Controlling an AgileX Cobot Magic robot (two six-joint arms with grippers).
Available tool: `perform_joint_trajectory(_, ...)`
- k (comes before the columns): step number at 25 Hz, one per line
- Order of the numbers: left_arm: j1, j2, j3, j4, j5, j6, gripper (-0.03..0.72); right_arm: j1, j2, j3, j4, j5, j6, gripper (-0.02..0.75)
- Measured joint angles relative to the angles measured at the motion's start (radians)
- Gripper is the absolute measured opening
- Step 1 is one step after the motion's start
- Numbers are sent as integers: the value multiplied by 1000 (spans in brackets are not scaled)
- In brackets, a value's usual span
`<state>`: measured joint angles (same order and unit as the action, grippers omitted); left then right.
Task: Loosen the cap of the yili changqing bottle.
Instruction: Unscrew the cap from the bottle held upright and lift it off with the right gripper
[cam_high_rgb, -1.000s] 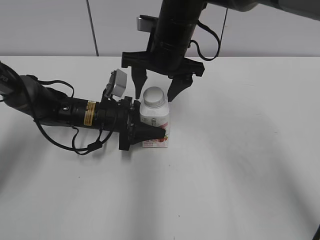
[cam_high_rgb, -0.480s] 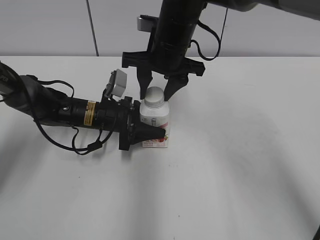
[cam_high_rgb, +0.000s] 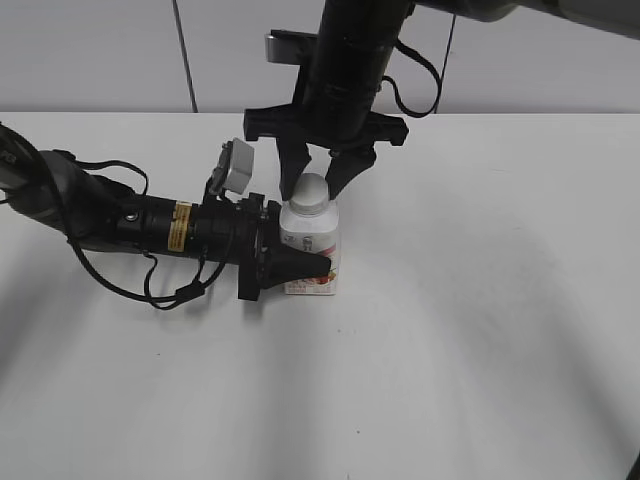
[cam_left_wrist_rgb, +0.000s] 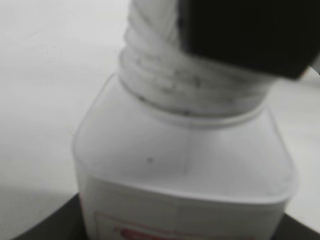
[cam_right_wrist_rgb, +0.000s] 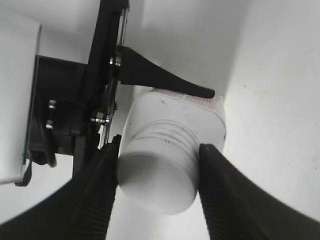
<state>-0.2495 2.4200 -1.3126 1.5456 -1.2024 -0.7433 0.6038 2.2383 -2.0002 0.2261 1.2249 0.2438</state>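
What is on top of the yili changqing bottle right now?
The white cap sits on the yili changqing bottle, with the right gripper closed around its sides. The left gripper clamps the body. Whether the cap has loosened cannot be seen.

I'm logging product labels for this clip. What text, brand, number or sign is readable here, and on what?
No text can be read.
Bottle: pink-red label with print, too small in the exterior view, blurred in the left wrist view.
Left arm: yellow sticker with dark print, too small to read.
Cap: plain white, no marking seen.
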Motion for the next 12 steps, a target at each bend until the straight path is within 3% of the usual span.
perform_joint_trajectory(12, 0, 0, 0, 1, 0, 0, 383, 0, 0, 0, 5, 1, -596, 396)
